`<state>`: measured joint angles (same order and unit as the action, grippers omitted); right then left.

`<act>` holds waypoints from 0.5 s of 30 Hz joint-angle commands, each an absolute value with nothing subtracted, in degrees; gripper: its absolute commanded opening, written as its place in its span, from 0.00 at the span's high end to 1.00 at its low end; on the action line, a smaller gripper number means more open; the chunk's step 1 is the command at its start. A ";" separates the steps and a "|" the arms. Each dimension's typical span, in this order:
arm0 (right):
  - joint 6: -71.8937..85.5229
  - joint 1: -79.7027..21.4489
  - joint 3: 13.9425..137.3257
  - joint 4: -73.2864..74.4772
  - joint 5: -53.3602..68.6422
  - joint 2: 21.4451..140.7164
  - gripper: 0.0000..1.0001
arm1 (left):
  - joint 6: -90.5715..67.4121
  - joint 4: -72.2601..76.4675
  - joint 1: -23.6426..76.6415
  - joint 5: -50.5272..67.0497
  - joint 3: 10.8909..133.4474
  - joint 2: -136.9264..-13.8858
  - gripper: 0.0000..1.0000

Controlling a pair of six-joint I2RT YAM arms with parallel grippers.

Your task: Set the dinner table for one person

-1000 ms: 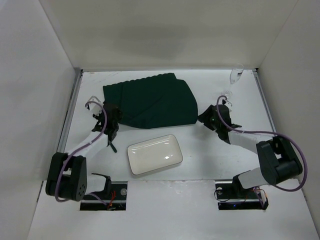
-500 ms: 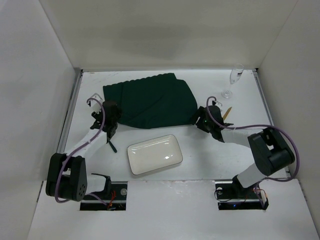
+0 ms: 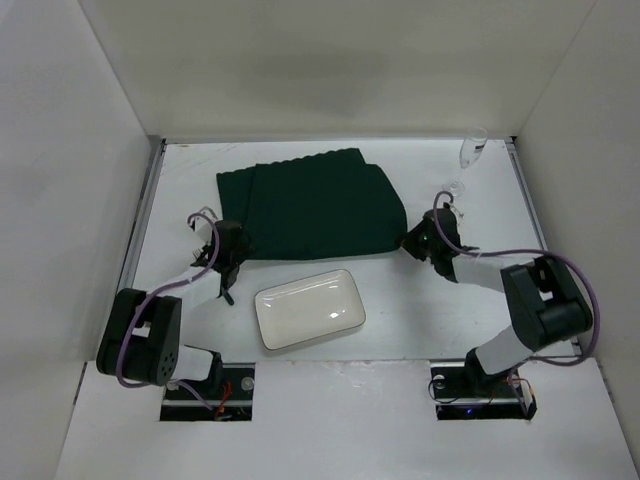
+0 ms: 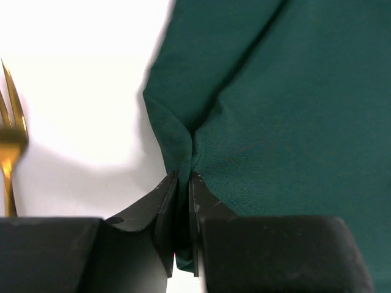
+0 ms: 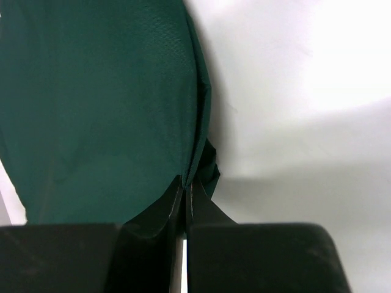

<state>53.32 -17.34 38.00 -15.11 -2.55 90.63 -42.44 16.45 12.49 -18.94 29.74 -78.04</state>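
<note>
Wrist cameras alone show the pinch: left gripper (image 4: 182, 177) and right gripper (image 5: 185, 186) each squeeze a fold of the green placemat (image 3: 310, 205) between nearly closed jaws, a gold fork (image 4: 9, 140) beside the left. From above, the mat lies mid-way up the white dinner table (image 3: 420, 310), white plate (image 3: 308, 308) just in front, glass (image 3: 470, 155) far right. Both arms stretch low and forward.

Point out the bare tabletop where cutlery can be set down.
Bare dinner table lies left of the placemat up to the edge strip, and right of the plate before the right arm. Crowded: the strip between placemat and plate, where left tool and right tool pinch the cloth's near corners, a fork beside the left, a glass beyond the right.
</note>
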 commanded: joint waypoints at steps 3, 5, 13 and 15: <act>54.14 -15.95 28.31 -17.84 -6.06 81.13 0.97 | -46.05 17.49 13.05 -16.79 23.21 -72.61 0.91; 54.05 -16.12 28.39 -16.88 -6.42 80.51 0.90 | -46.41 17.14 13.49 -15.74 21.98 -70.85 0.85; 49.05 -17.09 30.67 -14.77 -10.10 75.33 0.36 | -42.55 9.50 14.45 -19.68 27.32 -55.65 0.56; 48.08 -18.05 30.85 -14.41 -11.77 74.10 0.34 | -40.70 10.54 15.24 -22.75 31.18 -56.06 0.54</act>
